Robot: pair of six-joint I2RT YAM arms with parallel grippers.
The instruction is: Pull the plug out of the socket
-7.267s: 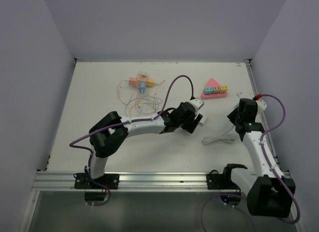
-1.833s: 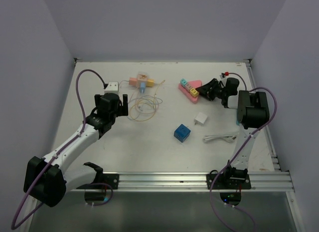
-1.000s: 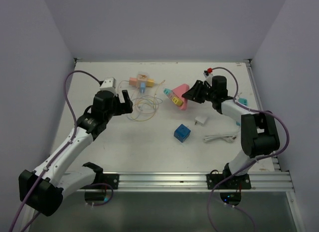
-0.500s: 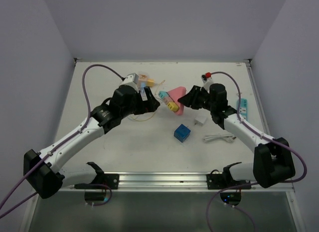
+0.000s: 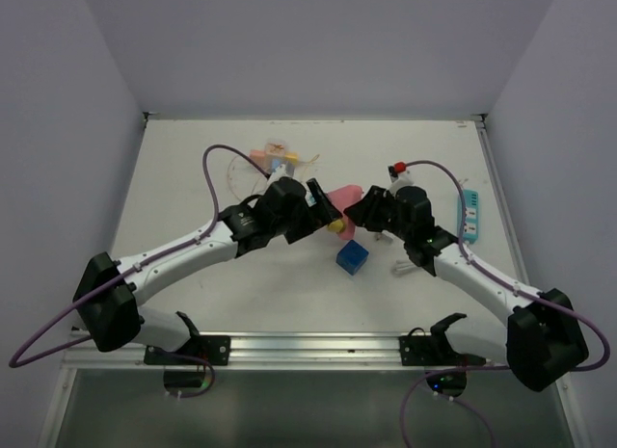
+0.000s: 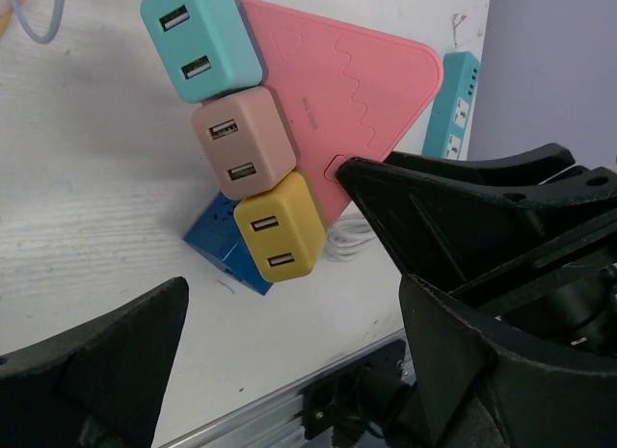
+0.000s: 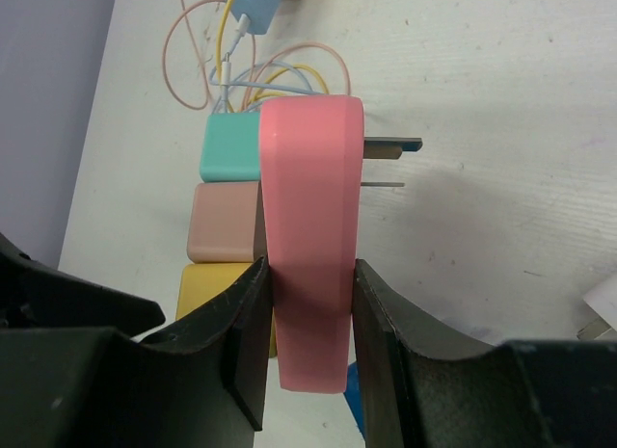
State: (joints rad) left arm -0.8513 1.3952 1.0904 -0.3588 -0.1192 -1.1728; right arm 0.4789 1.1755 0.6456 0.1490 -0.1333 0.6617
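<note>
Centrally, my right pincer (image 7: 308, 318) is clamped on the pink triangular socket (image 7: 308, 226), one finger against each flat face, so that the socket stands on edge above the table (image 5: 193, 159). It appears raised clear of the surface, though the overhead view is too crowded to confirm this. Two metal prongs project from one face. Three plugs sit side by side along one edge of the socket: a teal plug (image 6: 201, 39), a beige plug (image 6: 243, 142) and a yellow plug (image 6: 280, 226), all seated. My left pincer (image 6: 291, 303) faces them with its jaws spread wide, holding nothing and apart from the plugs. A blue cube (image 5: 353, 256) lies on the table just below the socket, thin cables (image 7: 241, 72) lie beyond it, and a teal power strip (image 5: 469, 213) lies to the right.
</note>
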